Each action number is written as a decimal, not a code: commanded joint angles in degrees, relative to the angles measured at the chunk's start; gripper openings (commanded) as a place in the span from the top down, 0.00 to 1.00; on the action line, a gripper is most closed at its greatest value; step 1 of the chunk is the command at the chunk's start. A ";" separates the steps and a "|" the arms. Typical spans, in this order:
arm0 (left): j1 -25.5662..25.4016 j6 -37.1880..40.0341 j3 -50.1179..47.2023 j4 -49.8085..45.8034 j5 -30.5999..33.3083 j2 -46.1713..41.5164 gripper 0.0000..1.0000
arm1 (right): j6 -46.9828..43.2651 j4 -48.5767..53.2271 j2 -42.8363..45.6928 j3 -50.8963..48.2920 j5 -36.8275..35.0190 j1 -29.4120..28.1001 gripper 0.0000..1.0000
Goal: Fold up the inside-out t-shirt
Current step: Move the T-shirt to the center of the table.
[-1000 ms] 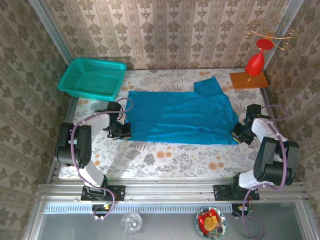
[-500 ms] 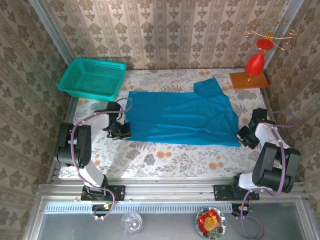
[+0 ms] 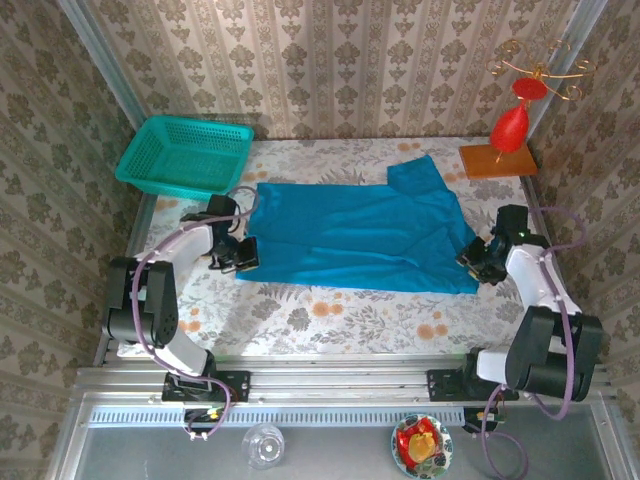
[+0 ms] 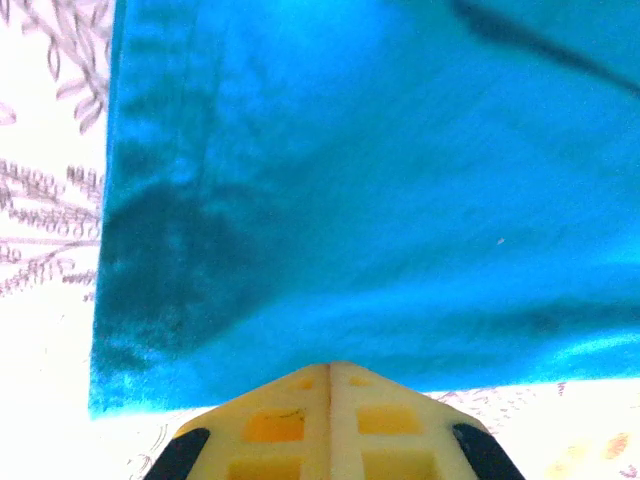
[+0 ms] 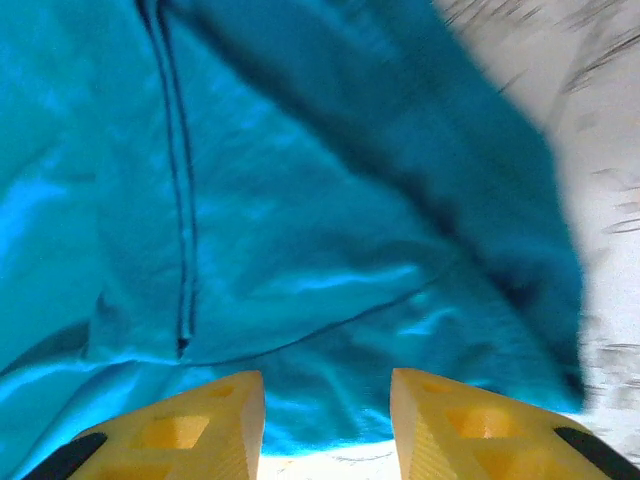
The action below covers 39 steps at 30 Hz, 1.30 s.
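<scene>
The inside-out t-shirt (image 3: pixel 360 235) lies spread flat across the middle of the flowered table (image 3: pixel 330 315), bright blue, with one sleeve pointing to the back right. My left gripper (image 3: pixel 243 255) sits at the shirt's left edge. In the left wrist view that gripper (image 4: pixel 330 368) is shut, its tips over the shirt's (image 4: pixel 380 200) hem, with no cloth showing between them. My right gripper (image 3: pixel 476 262) is at the shirt's right edge. In the right wrist view it (image 5: pixel 322 385) stands open, and the shirt's (image 5: pixel 300 200) edge lies below the gap.
A teal mesh basket (image 3: pixel 185 158) stands at the back left corner. A wooden base (image 3: pixel 498 160) with a red ornament (image 3: pixel 510 128) on a gold stand is at the back right. Wallpapered walls close in three sides.
The right gripper has opened and let go of the shirt's right edge, after a short pull outward and back. The left gripper has shifted slightly up and left, still shut.
</scene>
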State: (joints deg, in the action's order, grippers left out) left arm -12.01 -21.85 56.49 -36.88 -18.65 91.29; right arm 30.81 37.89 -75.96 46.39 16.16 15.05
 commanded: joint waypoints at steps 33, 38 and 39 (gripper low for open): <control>-1.17 -5.36 0.61 0.91 -2.01 -1.30 0.96 | 4.09 -1.35 -3.09 1.29 9.50 -8.34 0.50; -0.97 -2.47 3.00 -0.10 6.43 5.45 0.96 | 5.23 -3.80 -7.50 1.16 8.07 -11.47 0.47; -0.68 -1.93 3.18 -0.21 6.78 6.95 0.97 | 5.40 -4.25 -8.39 1.08 8.33 -11.77 0.46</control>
State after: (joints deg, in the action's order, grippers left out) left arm -13.08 -26.74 58.67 -34.20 -17.17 95.24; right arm 34.98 34.87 -82.17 47.13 23.24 4.01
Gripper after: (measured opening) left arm 0.050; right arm 0.534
